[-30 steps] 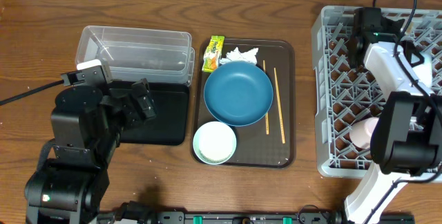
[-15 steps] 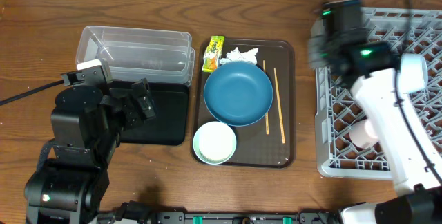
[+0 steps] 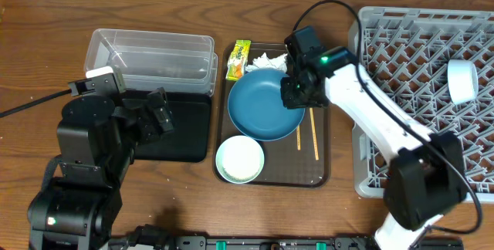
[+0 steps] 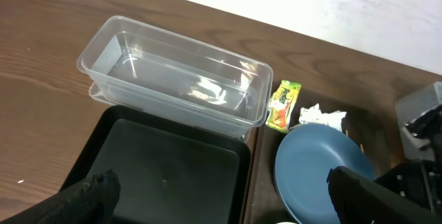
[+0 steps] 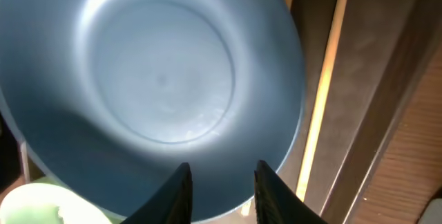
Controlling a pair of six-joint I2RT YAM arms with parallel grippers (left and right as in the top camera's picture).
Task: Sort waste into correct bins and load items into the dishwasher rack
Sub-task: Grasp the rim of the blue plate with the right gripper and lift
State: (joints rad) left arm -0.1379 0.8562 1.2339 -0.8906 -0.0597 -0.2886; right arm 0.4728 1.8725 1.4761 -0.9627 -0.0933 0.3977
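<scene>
The right arm point(image 3: 370, 119) hides part of the blue bowl point(image 3: 258, 107) rim, and the rack point(image 3: 409, 65) is cropped at right.

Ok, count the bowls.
3. On the brown tray: the blue bowl in the middle, the pale green bowl at its near left corner. In the dishwasher rack: the white bowl, on its side. The right arm may hide others.

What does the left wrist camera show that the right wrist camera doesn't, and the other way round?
Only the left wrist view: the clear tub, black tray, yellow-green wrapper and crumpled tissue. Close up only in the right wrist view: the right claw, open over the blue bowl at its rim, with wooden chopsticks alongside. Both: that blue bowl, sitting on the brown tray.
</scene>
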